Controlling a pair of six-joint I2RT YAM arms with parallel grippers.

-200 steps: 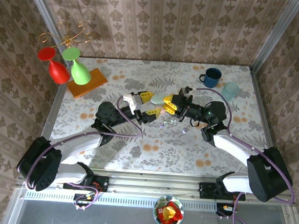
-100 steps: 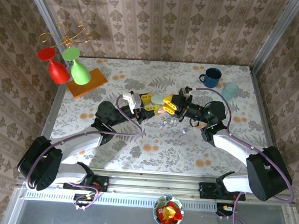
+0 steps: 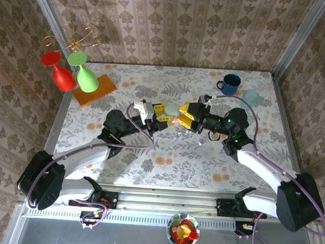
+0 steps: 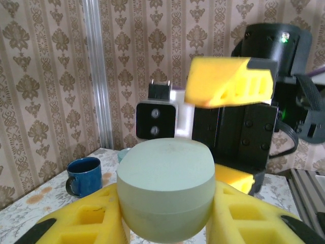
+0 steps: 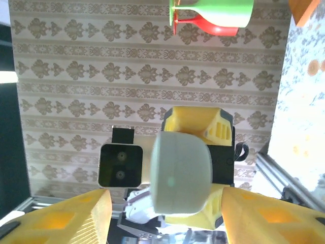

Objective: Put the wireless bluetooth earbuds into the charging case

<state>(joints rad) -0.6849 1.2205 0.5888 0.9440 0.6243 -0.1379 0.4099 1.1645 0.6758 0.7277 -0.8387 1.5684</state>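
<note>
The pale green, pebble-shaped charging case (image 3: 173, 109) hangs above the middle of the table, lid closed. My left gripper (image 3: 166, 114) is shut on it, and its yellow fingers (image 4: 91, 223) press both sides of the case (image 4: 165, 188). My right gripper (image 3: 184, 113) faces it from the right, open, its fingers (image 5: 66, 218) standing well apart from the case (image 5: 180, 173). A few tiny pale earbuds (image 3: 179, 134) lie on the table beneath the grippers, too small to make out.
A blue mug (image 3: 230, 84) and a pale teal cup (image 3: 250, 97) stand at the back right. An orange block (image 3: 95, 89) with a red and a green goblet sits at the back left. Patterned walls close in three sides.
My left gripper has shut on the charging case. My right gripper has opened and let go of it, and the right arm has drawn back a little.
</note>
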